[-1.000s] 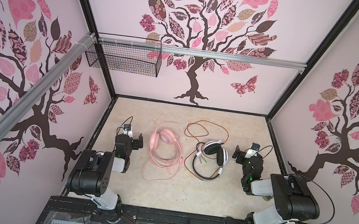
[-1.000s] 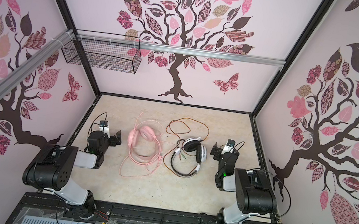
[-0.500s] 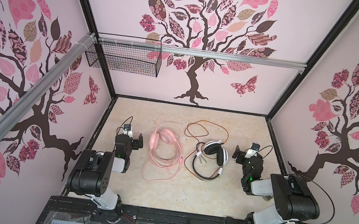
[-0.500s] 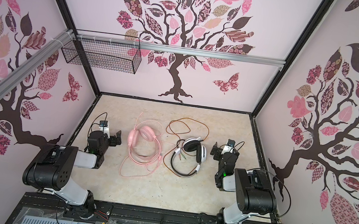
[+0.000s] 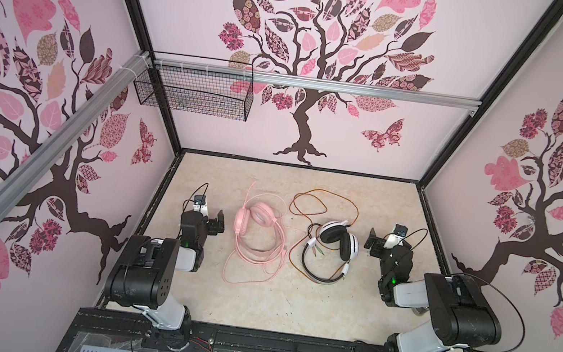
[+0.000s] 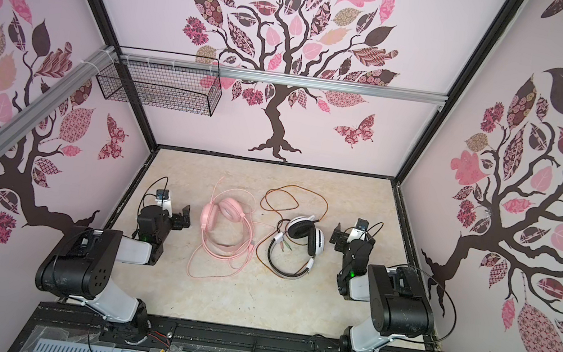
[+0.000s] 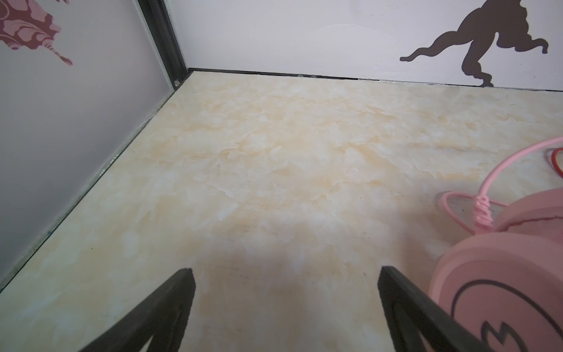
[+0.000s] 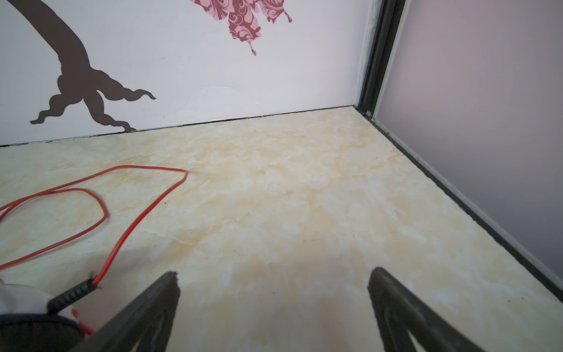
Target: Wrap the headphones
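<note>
Both headphones lie loose on the marble-look table [image 5: 291,299] in both top views. The pale pink headphones [image 5: 258,219] [image 6: 225,214] sit left of centre, their pink cable [image 5: 251,267] looped toward the front. To the right lie the white-and-black headphones [image 5: 338,240] [image 6: 304,239], whose orange-red cable [image 5: 325,198] [image 8: 137,219] curls toward the back wall. My left gripper [image 5: 207,217] [image 7: 285,271] stands open and empty just left of the pink ear cup [image 7: 493,289]. My right gripper [image 5: 389,244] [image 8: 274,272] is open and empty beside the white ear cup [image 8: 18,298].
Patterned walls close the table in on three sides, with black frame posts [image 5: 437,162] in the corners. A black wire basket [image 5: 194,92] hangs from an aluminium rail [image 5: 324,85] high at the back left. The arm bases sit on a black rail [image 5: 284,347] at the front.
</note>
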You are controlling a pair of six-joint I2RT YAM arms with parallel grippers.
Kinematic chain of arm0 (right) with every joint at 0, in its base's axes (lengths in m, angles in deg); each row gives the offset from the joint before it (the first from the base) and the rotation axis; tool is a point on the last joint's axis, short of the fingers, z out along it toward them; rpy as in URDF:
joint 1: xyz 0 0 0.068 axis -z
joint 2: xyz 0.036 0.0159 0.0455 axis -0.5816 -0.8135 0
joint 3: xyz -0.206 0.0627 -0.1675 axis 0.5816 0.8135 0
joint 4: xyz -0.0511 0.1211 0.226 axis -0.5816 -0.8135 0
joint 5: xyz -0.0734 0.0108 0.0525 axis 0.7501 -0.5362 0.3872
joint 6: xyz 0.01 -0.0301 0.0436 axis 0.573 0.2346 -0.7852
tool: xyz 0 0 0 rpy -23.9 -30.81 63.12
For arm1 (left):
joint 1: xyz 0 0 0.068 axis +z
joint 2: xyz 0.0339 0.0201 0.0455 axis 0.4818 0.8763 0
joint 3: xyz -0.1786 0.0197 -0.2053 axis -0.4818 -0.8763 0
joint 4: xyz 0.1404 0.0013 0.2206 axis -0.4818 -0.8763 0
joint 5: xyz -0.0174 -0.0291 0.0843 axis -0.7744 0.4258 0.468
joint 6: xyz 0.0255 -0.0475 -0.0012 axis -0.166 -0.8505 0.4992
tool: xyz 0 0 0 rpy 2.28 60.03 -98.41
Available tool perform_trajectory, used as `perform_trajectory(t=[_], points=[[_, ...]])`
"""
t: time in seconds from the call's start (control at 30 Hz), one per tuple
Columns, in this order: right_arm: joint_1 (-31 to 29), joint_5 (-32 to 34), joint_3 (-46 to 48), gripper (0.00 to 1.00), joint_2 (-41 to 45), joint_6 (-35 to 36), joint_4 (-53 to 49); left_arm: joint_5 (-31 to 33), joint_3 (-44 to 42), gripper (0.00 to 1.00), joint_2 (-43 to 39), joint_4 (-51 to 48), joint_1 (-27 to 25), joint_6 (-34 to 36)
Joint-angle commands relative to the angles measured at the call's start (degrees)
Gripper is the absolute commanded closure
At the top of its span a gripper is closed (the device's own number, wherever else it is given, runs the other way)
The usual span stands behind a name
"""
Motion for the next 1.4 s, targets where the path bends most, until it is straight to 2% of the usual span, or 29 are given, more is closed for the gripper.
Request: perform_trajectory(t=[0.0, 0.03, 0.07, 0.1, 0.13, 0.17, 0.23, 0.27, 0.3, 0.33, 0.37, 0.4, 0.43, 0.5, 0.57, 0.6, 0.63, 0.7, 0.83, 0.9, 1.0, 1.1, 1.17, 1.27, 1.37], points=[[-0.55, -0.57, 0.29, 0.01, 0.36, 0.74, 1.06, -0.1, 0.94, 0.03, -0.57, 1.43, -0.06, 0.35], [-1.07, -1.56, 1.23, 0.01, 0.88, 1.81, 3.18, 1.83, 0.04, 0.03, -0.99, 3.98, -0.91, 0.44], [-2.72, -1.14, 2.15, 0.01, 3.3, 3.8, 2.94, 7.74, -1.04, 0.03, -3.09, 4.06, -3.2, 1.75], [-5.22, 2.23, 1.87, 0.01, 8.65, 5.97, -1.24, 15.91, -1.41, 0.03, -7.54, 1.12, -6.99, 2.88], [-7.58, 4.07, -0.13, 0.01, 14.24, 7.15, -9.04, 21.77, 0.0, 0.03, -13.1, -6.33, -10.6, 2.22], [-8.17, 4.79, -2.61, 0.01, 18.66, 4.69, -16.99, 23.32, 2.27, 0.03, -17.87, -16.5, -11.92, -1.5], [-8.06, 10.32, -9.52, 0.01, 25.89, -7.8, -35.32, 20.53, 5.64, 0.03, -27.99, -28.85, -12.7, -12.18], [-8.01, 15.82, -11.97, 0.01, 27.89, -15.32, -41.89, 18.25, 6.19, 0.03, -31.19, -31.36, -12.93, -16.54], [-7.81, 21.04, -14.71, 0.0, 29.83, -26.57, -52.02, 13.96, 6.38, 0.03, -34.49, -32.15, -13.08, -19.11], [-7.13, 22.34, -16.67, 0.0, 31.48, -34.89, -61.32, 12.31, 6.75, 0.03, -37.37, -33.19, -13.85, -20.81], [-6.15, 20.1, -17.26, 0.0, 33.21, -37.79, -64.79, 12.7, 7.41, 0.03, -39.72, -35.01, -15.19, -21.54], [-4.61, 13.36, -17.0, 0.0, 35.47, -37.12, -65.07, 13.02, 8.35, 0.03, -42.01, -37.01, -17.12, -21.46], [-3.56, 6.36, -15.85, 0.01, 37.93, -35.84, -62.98, 12.67, 9.64, 0.03, -44.27, -39.86, -19.26, -21.04], [-3.47, -3.34, -12.25, 0.01, 42.76, -34.73, -57.08, 11.86, 13.06, 0.03, -47.31, -47.07, -22.82, -20.65], [-3.51, -10.42, -10.37, 0.0, 45.43, -34.88, -53.52, 9.27, 16.36, 0.03, -49.48, -55.09, -23.56, -23.13], [-3.85, -13.44, -11.4, 0.0, 45.02, -34.67, -54.5, 10.47, 17.66, 0.03, -50.17, -59.03, -23.53, -26.72], [-5.1, -15.02, -13.75, 0.0, 43.45, -33.27, -57.47, 12.83, 19.35, 0.03, -50.95, -65.02, -23.45, -31.96], [-10.97, -13.96, -19.15, 0.0, 38.74, -28.42, -63.26, 15.11, 23.54, 0.03, -52.56, -77.46, -22.92, -41.13], [-26.18, -14.61, -27.75, 0.0, 28.09, -16.24, -67.54, 3.35, 30.7, 0.03, -57.28, -85.32, -21.86, -34.78], [-32.45, -15.97, -32.2, 0.0, 21.77, -11.0, -68.63, 3.15, 32.62, 0.03, -59.87, -90.4, -21.86, -33.71], [-34.26, -23.68, -39.99, 0.0, 12.33, -8.1, -72.03, 4.3, 32.08, 0.03, -62.88, -94.48, -21.93, -32.54], [-34.45, -26.56, -49.03, 0.0, 3.14, -4.86, -77.1, 2.88, 32.16, 0.09, -61.23, -97.54, -21.96, -32.54], [-34.41, -28.19, -54.83, 0.0, -2.77, -3.98, -79.94, 1.03, 34.31, 0.09, -56.26, -100.89, -21.91, -30.9], [-34.69, -30.46, -64.67, 0.0, -11.42, -1.79, -84.37, 2.81, 41.05, 0.03, -46.11, -108.08, -21.78, -30.53], [-35.18, -28.01, -72.78, 0.02, -18.66, 0.12, -86.7, 3.59, 45.75, 0.03, -41.13, -109.77, -21.7, -27.28]])
